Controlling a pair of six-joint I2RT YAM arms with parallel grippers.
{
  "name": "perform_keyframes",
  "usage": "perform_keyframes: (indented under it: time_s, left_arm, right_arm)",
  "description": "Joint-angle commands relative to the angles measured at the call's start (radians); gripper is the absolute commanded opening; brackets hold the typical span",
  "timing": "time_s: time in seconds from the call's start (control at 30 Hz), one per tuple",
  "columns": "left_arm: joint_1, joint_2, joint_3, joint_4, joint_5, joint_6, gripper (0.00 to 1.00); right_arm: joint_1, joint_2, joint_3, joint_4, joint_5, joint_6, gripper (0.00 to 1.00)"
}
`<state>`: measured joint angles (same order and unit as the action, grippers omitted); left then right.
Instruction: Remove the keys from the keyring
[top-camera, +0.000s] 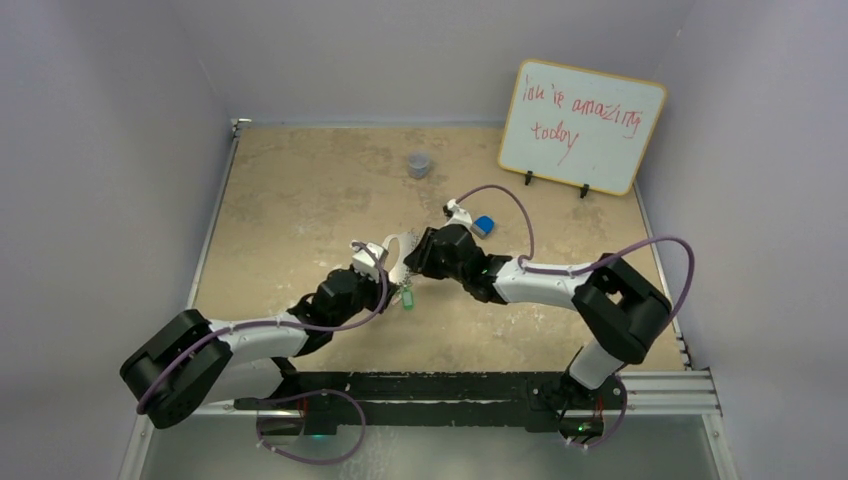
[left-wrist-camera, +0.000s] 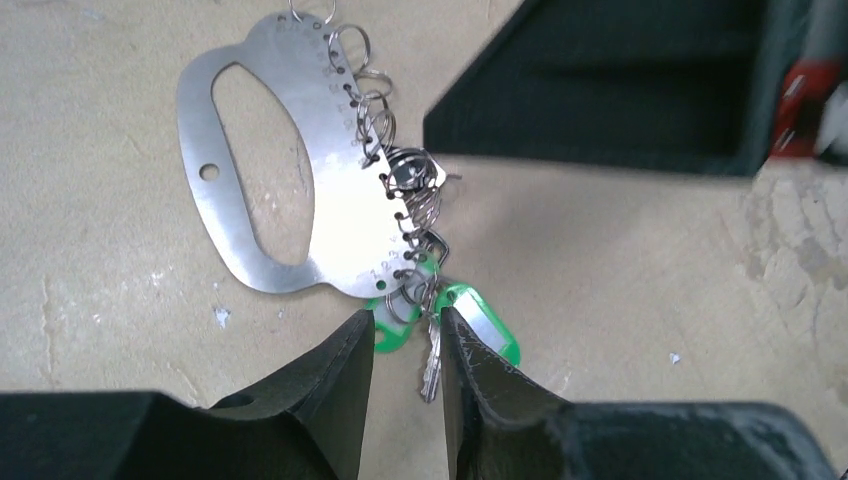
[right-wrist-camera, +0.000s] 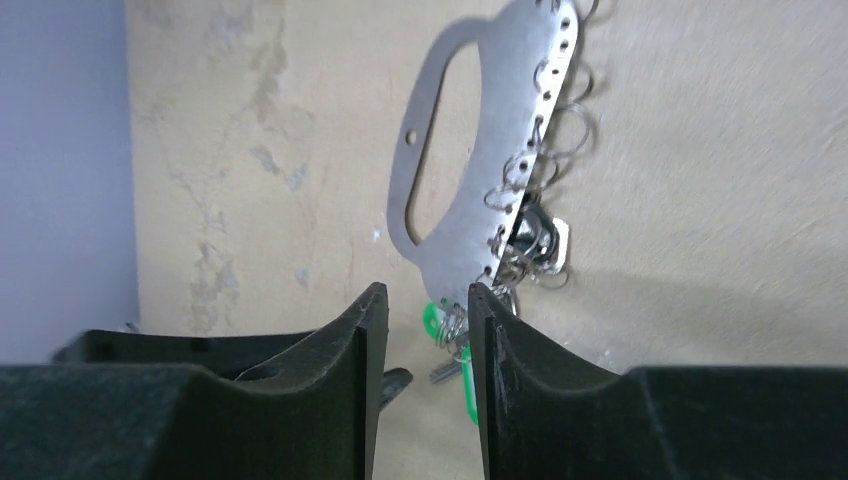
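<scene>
From above, the left claw (top-camera: 385, 258) and the right claw (top-camera: 421, 254) meet nose to nose over the table (top-camera: 300, 200), with the keyring (top-camera: 397, 247) between their tips and the green-headed keys (top-camera: 407, 297) lying just below the left claw. In the left wrist view, the left claw (left-wrist-camera: 407, 318) is spread only a little. A silver key blade (left-wrist-camera: 430, 362) shows through the narrow gap close to one finger (left-wrist-camera: 480, 390), with clear space on its other side. The keyring sits just ahead of the tips, with green heads peeking out on both sides. In the right wrist view, the right claw (right-wrist-camera: 425, 290) is likewise slightly parted. The keyring's lower end sits at its fingertips, and whether they touch it I cannot tell.
</scene>
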<state>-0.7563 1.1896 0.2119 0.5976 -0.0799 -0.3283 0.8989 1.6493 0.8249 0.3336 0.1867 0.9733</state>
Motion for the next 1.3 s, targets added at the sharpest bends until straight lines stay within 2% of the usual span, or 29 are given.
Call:
perform_keyframes:
  time_s: [0.0, 0.17, 0.6, 0.8, 0.97, 1.27]
  left_arm:
    - [-0.021, 0.004, 0.032, -0.068, -0.039, 0.046, 0.29]
    - [-0.050, 0.038, 0.059, -0.109, -0.067, 0.055, 0.29]
    - [-0.098, 0.159, 0.137, -0.113, -0.175, 0.144, 0.25]
    - [-0.099, 0.183, 0.144, -0.087, -0.176, 0.166, 0.16]
    - [-0.100, 0.158, 0.136, -0.064, -0.155, 0.139, 0.00]
    - [-0.099, 0.147, 0.143, -0.030, -0.137, 0.086, 0.00]
  right_arm:
    - [-0.082, -0.078, -0.056, 0.046, -0.063, -0.080, 0.39]
    - [-0.119, -0.120, -0.094, 0.068, -0.085, -0.137, 0.40]
    - [-0.138, -0.108, -0.124, 0.148, -0.179, -0.173, 0.41]
    - [-0.138, -0.092, -0.119, 0.164, -0.231, -0.197, 0.41]
    - [-0.138, -0.059, -0.108, 0.188, -0.300, -0.239, 0.40]
    - [-0.137, 0.014, -0.090, 0.243, -0.351, -0.228, 0.39]
